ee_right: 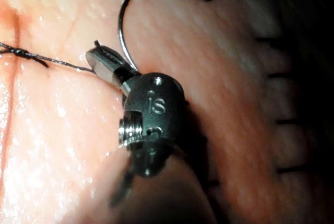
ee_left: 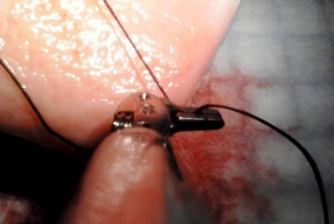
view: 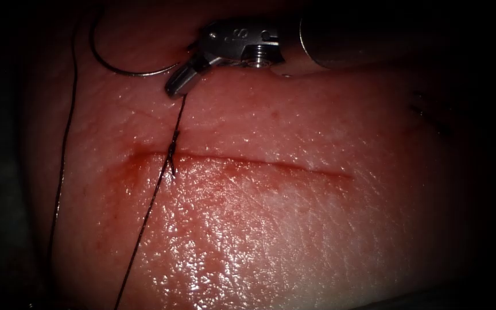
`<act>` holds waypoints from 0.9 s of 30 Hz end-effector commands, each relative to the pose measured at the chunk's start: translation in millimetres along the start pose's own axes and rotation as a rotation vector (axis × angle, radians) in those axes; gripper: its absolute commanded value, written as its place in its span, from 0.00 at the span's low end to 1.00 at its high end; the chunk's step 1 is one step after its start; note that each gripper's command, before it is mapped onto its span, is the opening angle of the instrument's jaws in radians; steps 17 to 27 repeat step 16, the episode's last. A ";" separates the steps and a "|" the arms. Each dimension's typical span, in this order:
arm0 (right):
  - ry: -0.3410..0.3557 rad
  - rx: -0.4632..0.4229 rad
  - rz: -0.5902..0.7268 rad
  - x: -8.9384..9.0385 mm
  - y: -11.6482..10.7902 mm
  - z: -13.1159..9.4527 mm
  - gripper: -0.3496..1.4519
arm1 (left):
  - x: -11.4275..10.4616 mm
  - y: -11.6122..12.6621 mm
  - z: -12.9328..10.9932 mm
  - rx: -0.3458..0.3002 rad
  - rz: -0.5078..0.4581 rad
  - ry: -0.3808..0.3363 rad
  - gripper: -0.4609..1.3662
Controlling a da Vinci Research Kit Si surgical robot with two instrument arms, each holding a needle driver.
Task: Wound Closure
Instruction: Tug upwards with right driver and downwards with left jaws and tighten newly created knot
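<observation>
Tissue (view: 294, 229) is glossy pink with pale skin-line texture, and the cut (view: 271, 165) is a darker red streak across the middle of the endoscope frame. Red fluid (view: 127, 172) stains its left end orange-red. Thread (view: 144, 229) is near-black, needle (view: 127, 68) thin dark steel, right tool (view: 180, 80) shiny silver-grey metal.

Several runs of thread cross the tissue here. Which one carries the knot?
The thread stretched from the right tool, whose shut jaws hold it, down to the cut. Its knot sits at the cut; the slack strand farther left has none.
</observation>
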 end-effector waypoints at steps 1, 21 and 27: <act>0.000 -0.007 0.000 0.0 0.0 0.0 0.00 | 0.0 0.0 0.0 -0.010 0.002 0.003 0.06; 0.003 -0.012 -0.011 0.0 0.0 0.1 0.00 | -0.1 0.2 -0.2 -0.010 0.007 0.001 0.06; 0.003 -0.012 -0.011 0.0 0.0 0.1 0.00 | -0.1 0.2 -0.2 -0.010 0.007 0.001 0.06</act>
